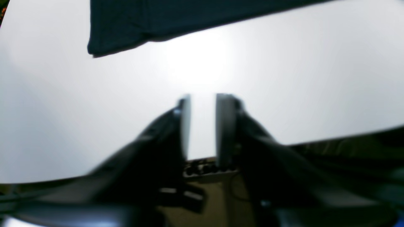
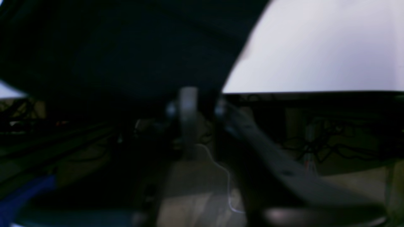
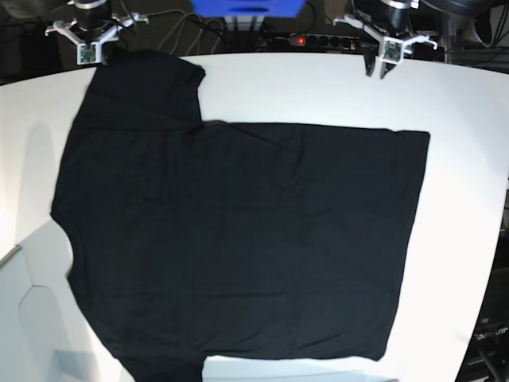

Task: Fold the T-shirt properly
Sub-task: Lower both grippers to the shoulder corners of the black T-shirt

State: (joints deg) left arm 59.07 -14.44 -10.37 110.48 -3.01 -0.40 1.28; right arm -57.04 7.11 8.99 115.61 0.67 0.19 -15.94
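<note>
Black T-shirt (image 3: 238, 239) whole only from base — left claw (image 1: 202, 126) parted, empty; right claw (image 2: 195, 107) unclear.

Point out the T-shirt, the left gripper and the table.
T-shirt (image 3: 238, 239), base view, middle of the flat black body.
left gripper (image 1: 203, 126), left wrist view, the gap midway between its two parted fingertips.
table (image 3: 318, 87), base view, bare white top beyond the shirt's far edge.
</note>
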